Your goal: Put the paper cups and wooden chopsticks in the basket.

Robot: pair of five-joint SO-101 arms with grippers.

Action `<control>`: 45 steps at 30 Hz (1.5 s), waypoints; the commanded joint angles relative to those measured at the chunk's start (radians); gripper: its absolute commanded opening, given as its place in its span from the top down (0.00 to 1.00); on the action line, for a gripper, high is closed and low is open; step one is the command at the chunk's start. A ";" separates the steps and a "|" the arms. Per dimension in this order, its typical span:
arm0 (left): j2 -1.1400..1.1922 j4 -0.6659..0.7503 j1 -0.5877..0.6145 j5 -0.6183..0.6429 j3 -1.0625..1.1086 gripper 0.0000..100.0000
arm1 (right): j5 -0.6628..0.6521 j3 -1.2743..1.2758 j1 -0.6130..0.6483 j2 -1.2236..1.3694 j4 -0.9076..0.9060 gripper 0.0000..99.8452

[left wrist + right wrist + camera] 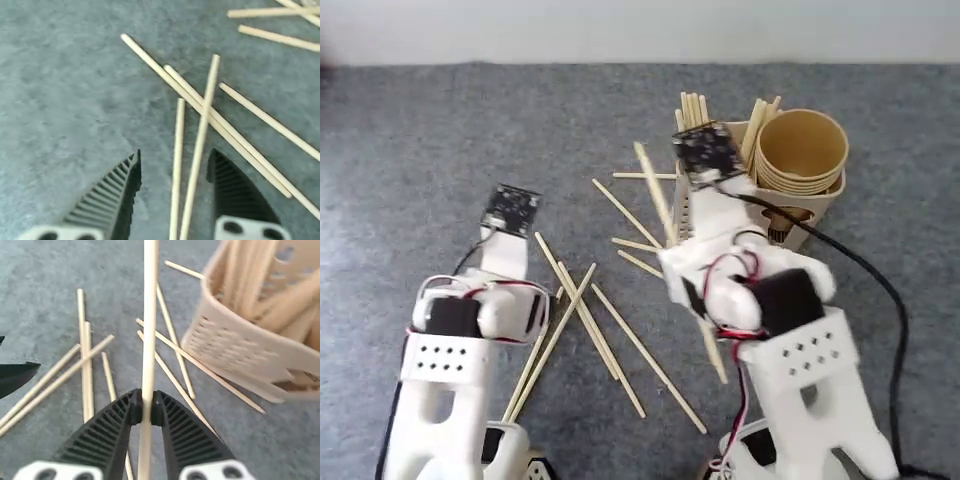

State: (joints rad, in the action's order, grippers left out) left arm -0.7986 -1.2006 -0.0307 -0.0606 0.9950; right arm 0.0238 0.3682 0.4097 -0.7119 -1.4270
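Note:
My right gripper (145, 401) is shut on a wooden chopstick (149, 310), held off the carpet beside the beige basket (235, 352). From above, this chopstick (655, 190) slants past the basket (810, 215), which holds stacked paper cups (802, 150) and several chopsticks (692, 108). My left gripper (175, 156) is open low over the carpet, with two loose chopsticks (192, 150) lying between its fingers. More loose chopsticks (588, 315) lie between the two arms.
Grey carpet (420, 150) covers the table, with free room at the left and far side. A black cable (880, 280) runs along the right arm. The left gripper's dark fingertip (15, 376) shows in the right wrist view.

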 commanded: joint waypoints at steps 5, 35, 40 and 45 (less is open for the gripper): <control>-0.012 0.003 -0.066 -0.012 0.039 0.75 | -0.018 -0.017 -0.064 -0.124 -0.062 0.99; 0.848 0.118 0.009 -0.035 -0.344 0.98 | -0.040 -0.015 -0.064 -0.229 -0.142 0.99; 0.848 0.115 0.000 -0.031 -0.337 0.99 | -0.043 -0.017 -0.064 -0.229 -0.142 0.99; 0.847 0.112 0.000 -0.029 -0.341 0.99 | -0.043 -0.025 -0.064 -0.229 -0.142 0.99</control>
State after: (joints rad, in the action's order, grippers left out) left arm 0.0468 -1.0856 -0.0430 -0.0852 0.6897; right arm -0.0084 0.3682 0.3575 -0.9175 -1.5635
